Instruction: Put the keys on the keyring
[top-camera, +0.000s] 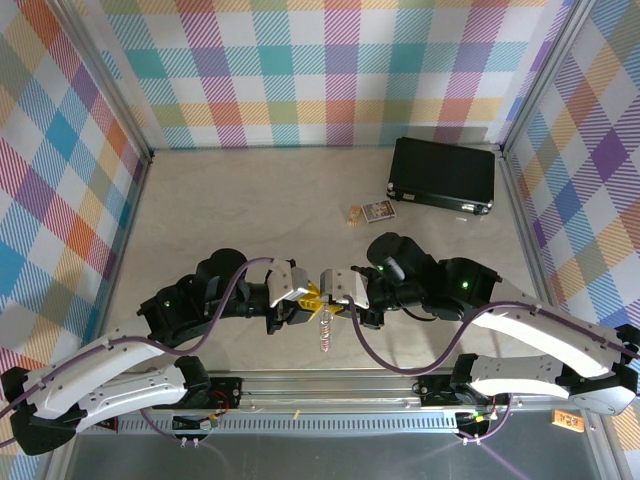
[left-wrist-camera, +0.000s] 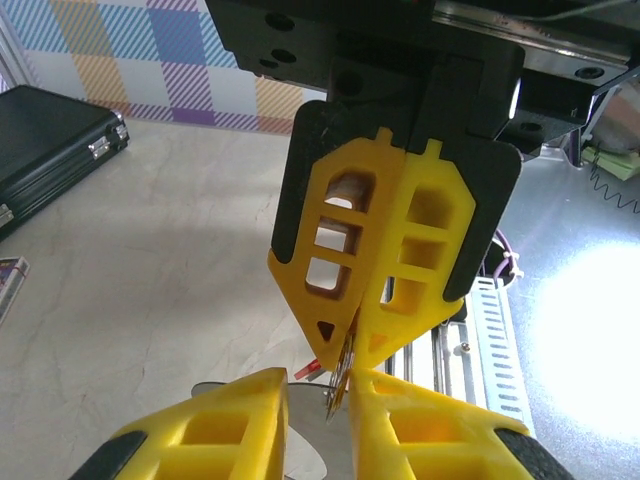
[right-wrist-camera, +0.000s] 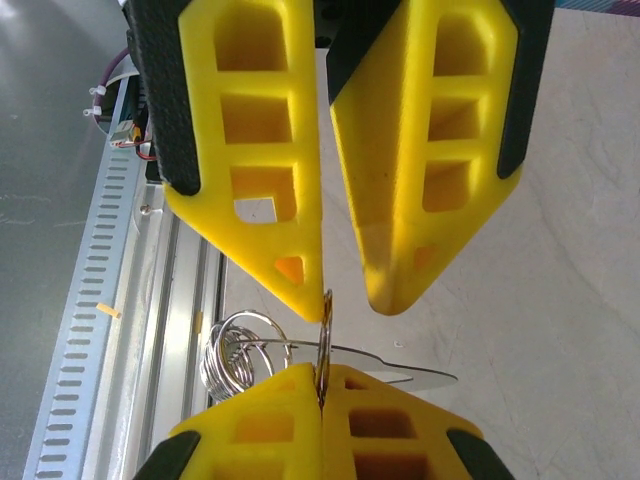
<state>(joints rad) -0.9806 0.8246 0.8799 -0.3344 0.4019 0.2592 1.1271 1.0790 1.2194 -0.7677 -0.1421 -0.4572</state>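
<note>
From above: saw the left claw (top-camera: 312, 296) and the right claw (top-camera: 328, 290) nose to nose over the near part of the table (top-camera: 250, 210), with the keyring (top-camera: 325, 330) dangling just beneath their tips. Noted a black case (top-camera: 443, 175) at the far right and a small card (top-camera: 372, 211) near it, both well apart from the claws.

Through the left wrist camera: found the left claw (left-wrist-camera: 320, 392) a little apart, with thin metal edges in its gap. Faced the right claw (left-wrist-camera: 352, 345), pressed together on that metal. Spotted a red sliver of the key (left-wrist-camera: 305, 371) just beside a left fingertip; could not tell what gripped it.

Through the right wrist camera: saw the right claw (right-wrist-camera: 322, 378) clamped on the keyring (right-wrist-camera: 235, 355), with wire loops bunched to one side. Saw the left claw (right-wrist-camera: 355, 298) opposite, fingers parted, one fingertip (right-wrist-camera: 305, 275) touching the ring's edge.
</note>
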